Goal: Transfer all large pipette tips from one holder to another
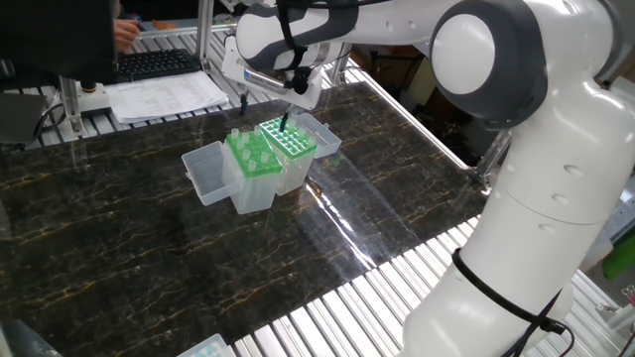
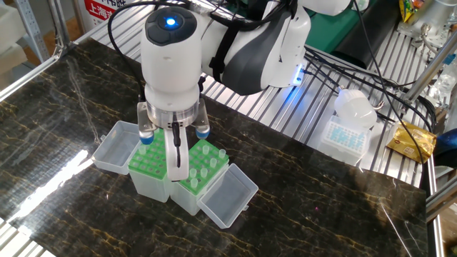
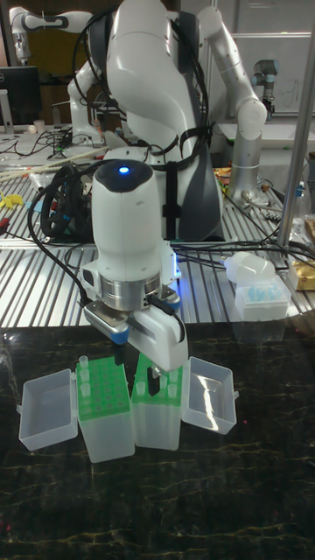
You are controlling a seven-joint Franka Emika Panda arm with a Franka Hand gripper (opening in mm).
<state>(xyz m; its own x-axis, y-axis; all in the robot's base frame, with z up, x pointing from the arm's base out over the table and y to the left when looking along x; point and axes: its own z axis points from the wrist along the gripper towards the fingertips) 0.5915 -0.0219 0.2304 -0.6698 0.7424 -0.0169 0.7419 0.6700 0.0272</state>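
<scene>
The gripper [image 2: 176,170] hangs straight down over the seam between two green-topped tip boxes [image 2: 180,171], its fingers wide apart; they pinch nothing. The large pipette tips [image 2: 202,158] stand upright in both boxes' rack holes

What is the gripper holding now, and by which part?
Nothing. The gripper is down over one green tip rack, but its jaws are wide open.
</scene>
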